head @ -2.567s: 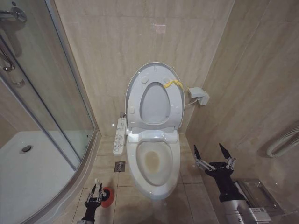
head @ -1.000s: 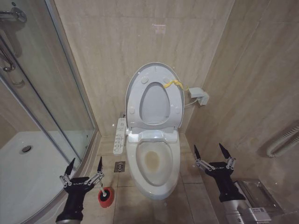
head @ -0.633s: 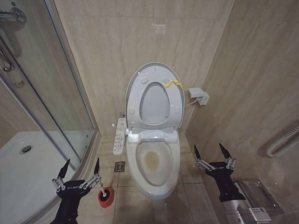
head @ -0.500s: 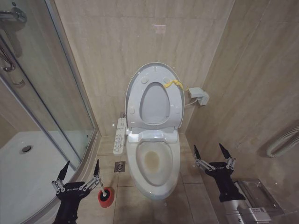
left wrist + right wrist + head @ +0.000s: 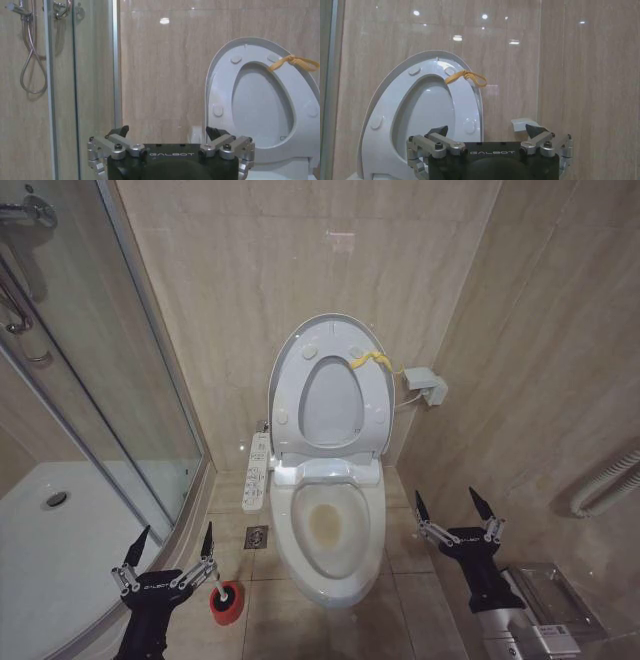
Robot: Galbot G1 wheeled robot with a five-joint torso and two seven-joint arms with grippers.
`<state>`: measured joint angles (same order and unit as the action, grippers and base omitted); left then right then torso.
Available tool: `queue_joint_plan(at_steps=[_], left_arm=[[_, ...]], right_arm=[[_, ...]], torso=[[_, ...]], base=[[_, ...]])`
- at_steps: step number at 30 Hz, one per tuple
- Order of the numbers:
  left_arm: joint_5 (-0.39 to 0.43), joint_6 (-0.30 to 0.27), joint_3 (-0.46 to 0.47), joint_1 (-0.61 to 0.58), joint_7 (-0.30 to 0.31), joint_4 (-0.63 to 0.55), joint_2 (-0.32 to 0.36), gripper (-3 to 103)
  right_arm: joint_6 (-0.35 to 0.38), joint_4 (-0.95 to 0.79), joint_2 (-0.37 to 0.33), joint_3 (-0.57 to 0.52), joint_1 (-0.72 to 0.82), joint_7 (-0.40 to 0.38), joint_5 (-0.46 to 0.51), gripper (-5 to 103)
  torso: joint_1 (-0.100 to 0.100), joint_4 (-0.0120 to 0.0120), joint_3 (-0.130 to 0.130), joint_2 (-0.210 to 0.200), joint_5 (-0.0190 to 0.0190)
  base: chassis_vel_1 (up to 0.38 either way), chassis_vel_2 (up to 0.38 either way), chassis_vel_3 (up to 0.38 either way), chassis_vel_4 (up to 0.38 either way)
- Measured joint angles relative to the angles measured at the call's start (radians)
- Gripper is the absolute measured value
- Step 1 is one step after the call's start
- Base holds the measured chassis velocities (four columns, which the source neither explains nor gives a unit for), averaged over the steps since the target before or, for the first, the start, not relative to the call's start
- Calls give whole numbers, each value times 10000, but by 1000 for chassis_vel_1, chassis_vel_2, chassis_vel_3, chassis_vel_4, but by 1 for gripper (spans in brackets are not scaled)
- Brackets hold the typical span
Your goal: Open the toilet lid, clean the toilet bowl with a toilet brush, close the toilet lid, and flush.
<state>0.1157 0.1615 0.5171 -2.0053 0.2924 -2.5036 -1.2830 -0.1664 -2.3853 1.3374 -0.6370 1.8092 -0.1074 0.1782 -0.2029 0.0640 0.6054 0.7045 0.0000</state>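
A: Two grippers logged. Left gripper (image 5: pixel 171 542) is held raised beside the curved shower enclosure (image 5: pixel 150 480), fingers spread wide with nothing between them. Right gripper (image 5: pixel 455 508) hovers over the floor tiles on the far side of the toilet, jaws likewise apart and empty.

B: Lid status?

A: Toilet lid (image 5: pixel 285 360) is raised upright against the back wall, the seat ring (image 5: pixel 375 420) lifted with it; the yellow strap (image 5: pixel 372 360) hangs at its upper edge. Toilet bowl (image 5: pixel 330 525) exposed, brownish staining visible at the bottom.

B: Brush?

A: Toilet brush (image 5: pixel 212 576) sits in its red holder cup (image 5: pixel 226 602) on the floor tiles, between the shower enclosure and the bowl, its thin white handle below the left gripper's inner finger. Contact between them: none.

B: Anything else?

A: White control panel (image 5: pixel 256 471) runs along the bowl's left side; a floor drain (image 5: pixel 256 537) lies just below it.
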Motion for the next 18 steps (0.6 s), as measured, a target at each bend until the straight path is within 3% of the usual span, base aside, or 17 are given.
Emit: queue_joint_plan(at_steps=[8,11,18], left_arm=[[6,6,-6,11,-3,15,1,100],[8,8,-6,13,-4,19,2,100],[12,16,-7,17,-7,27,2,100]], right_arm=[[70,21,-5,-45,-24,7,44,100],[548,148,-39,-366,-173,80,427,100],[2623,754,-199,-1744,-830,471,2114,100]], torso=[[0,0,0,0,0],[0,0,0,0,0],[0,0,0,0,1]], base=[[0,0,0,0],[0,0,0,0],[0,0,0,0]])
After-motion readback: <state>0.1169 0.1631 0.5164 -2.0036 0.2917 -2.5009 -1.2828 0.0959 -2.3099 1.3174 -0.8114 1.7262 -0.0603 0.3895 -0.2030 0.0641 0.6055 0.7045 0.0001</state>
